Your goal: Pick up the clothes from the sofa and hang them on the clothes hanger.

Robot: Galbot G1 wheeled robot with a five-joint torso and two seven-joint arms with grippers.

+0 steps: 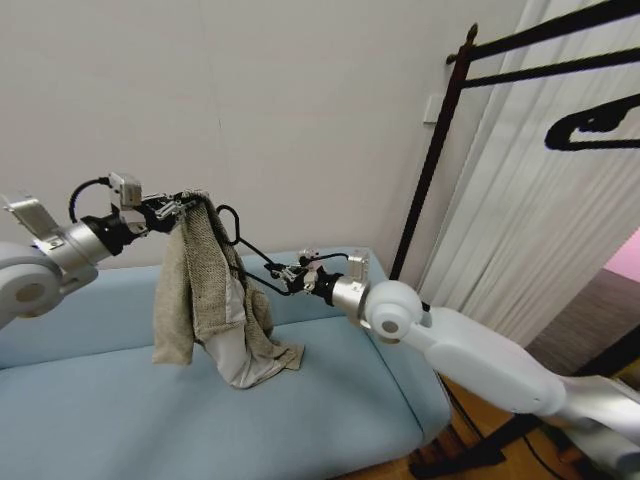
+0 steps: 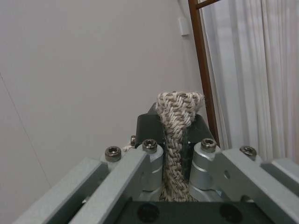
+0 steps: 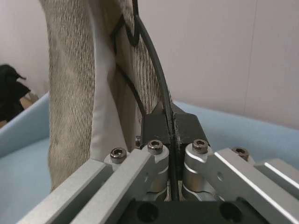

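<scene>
Now left tool [image 1: 190, 205] pinches the knitted garment [image 1: 205, 290] above the sofa [image 1: 150, 420]; right tool [image 1: 279, 275] clamps the hanger [image 3: 161, 84]

The right tool [image 3: 171, 127] is clamped tight on the thin rod of a black wire hanger [image 3: 157, 79]. A beige knitted garment [image 3: 70, 93] with pale lining hangs against the wire, above the light-blue sofa [image 3: 243, 133].

soft, even light; brightest through the curtain [image 1: 520, 200]; shadows faint and diffuse.
</scene>
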